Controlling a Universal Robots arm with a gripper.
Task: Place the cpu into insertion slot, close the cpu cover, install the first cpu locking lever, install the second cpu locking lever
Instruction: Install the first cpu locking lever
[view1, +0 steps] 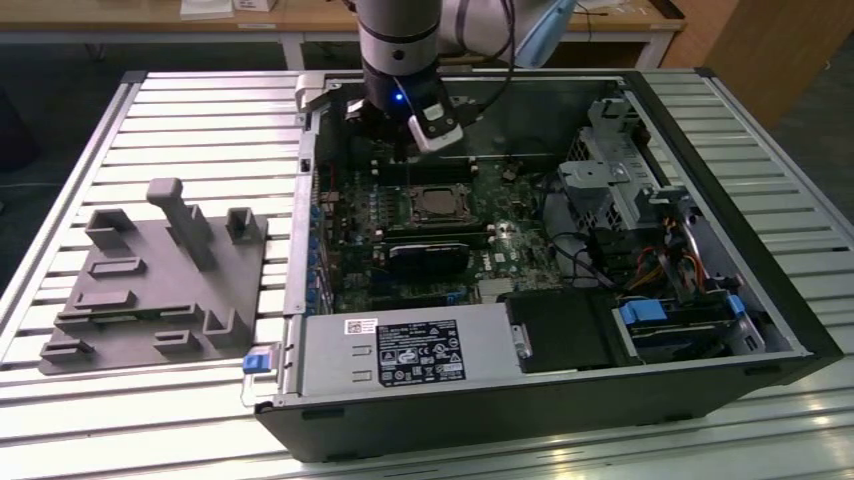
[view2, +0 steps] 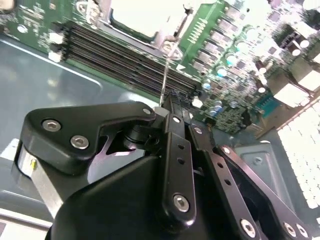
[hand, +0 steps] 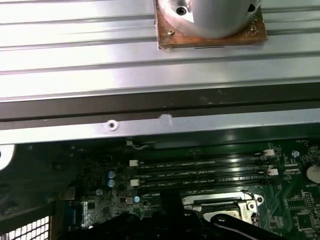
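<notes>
Cpu (view2: 142, 15) seated in insertion slot (view1: 412, 205), cpu cover (view2: 169, 37) down over it.
Gripper (view2: 169, 104) shut on nothing, next to thin locking lever (view2: 166, 70) rod; cpu lies just ahead of fingertips (view2: 173, 125), past the RAM slots (view2: 115, 52), on green motherboard (view2: 235, 85).

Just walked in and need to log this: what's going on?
A robot arm's hand hangs inside the open computer case, above the motherboard. The cpu sits in the insertion slot, with the cpu cover seemingly down around it. In the second wrist view the hand's tip meets a thin locking lever.
</notes>
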